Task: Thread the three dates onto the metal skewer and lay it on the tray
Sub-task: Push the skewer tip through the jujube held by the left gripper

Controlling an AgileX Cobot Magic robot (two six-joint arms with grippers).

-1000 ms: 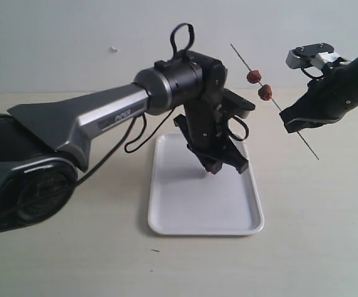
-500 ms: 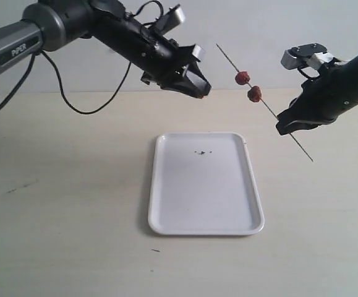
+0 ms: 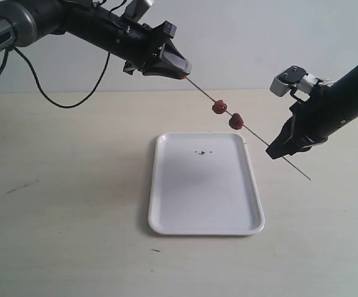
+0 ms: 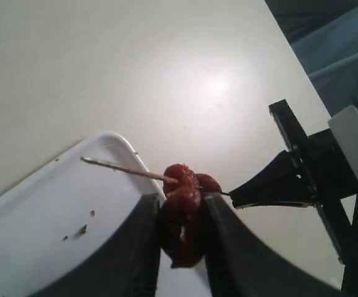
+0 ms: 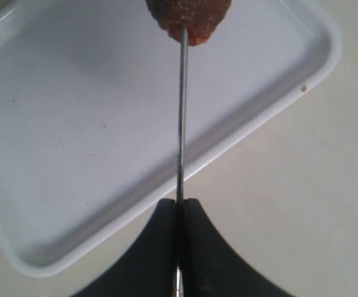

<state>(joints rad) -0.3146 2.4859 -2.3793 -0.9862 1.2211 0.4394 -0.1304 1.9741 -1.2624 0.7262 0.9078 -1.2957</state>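
My left gripper (image 3: 180,68) hangs high above the table's far side, shut on one dark red date (image 4: 182,230). The metal skewer (image 3: 259,139) slants from its free tip down to my right gripper (image 3: 279,147), which is shut on its lower part (image 5: 180,154). Two dates (image 3: 219,107) (image 3: 235,120) sit threaded mid-rod, above the far right corner of the white tray (image 3: 166,210). In the left wrist view these two (image 4: 180,176) show just behind the held date. The tip has not yet entered the held date.
Small dark crumbs (image 3: 202,152) lie on the tray's far half. The left arm's black cable (image 3: 55,93) droops toward the table at the far left. The right arm (image 3: 345,99) comes in from the right edge.
The left gripper rose from the tray with a date and swung up and left. The right gripper lowered and tilted the skewer, its tip still clear of the left fingertips.
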